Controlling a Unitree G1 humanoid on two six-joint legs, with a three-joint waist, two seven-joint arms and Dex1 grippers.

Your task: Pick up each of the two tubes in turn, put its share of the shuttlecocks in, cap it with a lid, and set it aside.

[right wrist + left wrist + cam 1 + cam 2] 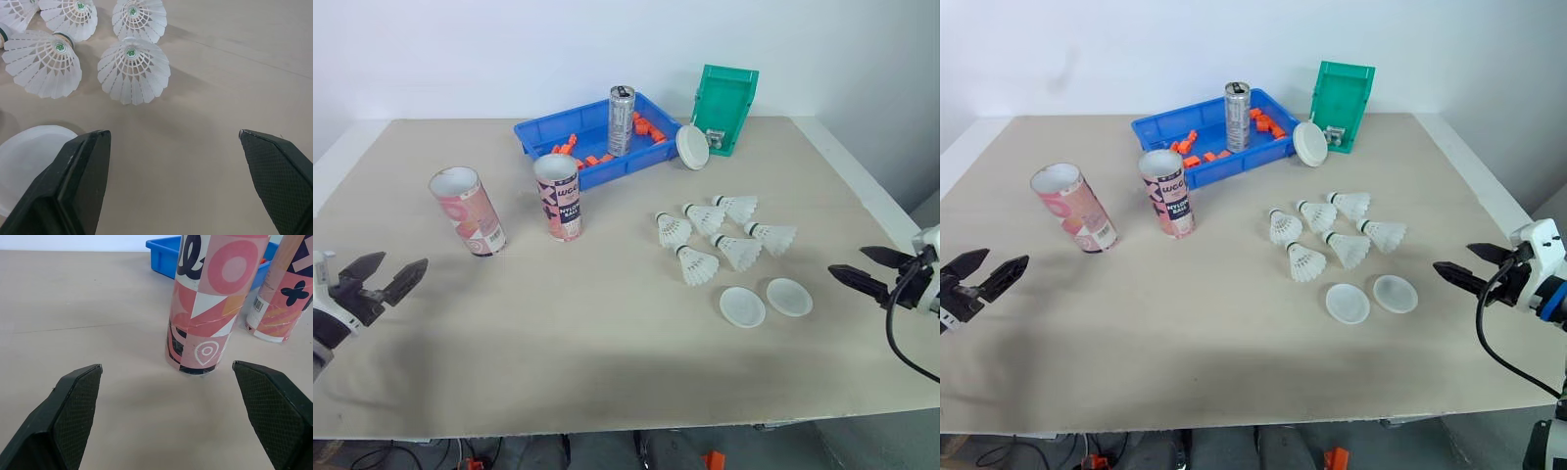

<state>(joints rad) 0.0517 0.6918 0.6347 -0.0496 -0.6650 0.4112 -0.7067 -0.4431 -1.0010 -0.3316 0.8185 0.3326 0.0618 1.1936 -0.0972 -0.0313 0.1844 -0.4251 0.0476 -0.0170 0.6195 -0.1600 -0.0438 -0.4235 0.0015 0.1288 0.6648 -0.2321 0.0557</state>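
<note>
The left gripper (404,260) hangs with its fingers spread and empty, well forward and left of the blue tray (536,134). The right gripper (847,258), equally splayed and empty, sits well forward and right of the tray. The pink tube (468,212), open-topped with geometric print, stands forward-left of the tray. The second tube (558,196), pink with dark lettering, stands just before the tray's front rim. Six white feathered shuttlecocks (720,235) lie forward-right of the tray, and two round white lids (742,306) lie farther forward of it.

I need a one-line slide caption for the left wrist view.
Open left gripper faces a standing pink tube on the table, with a second tube and a blue tray behind.
</note>
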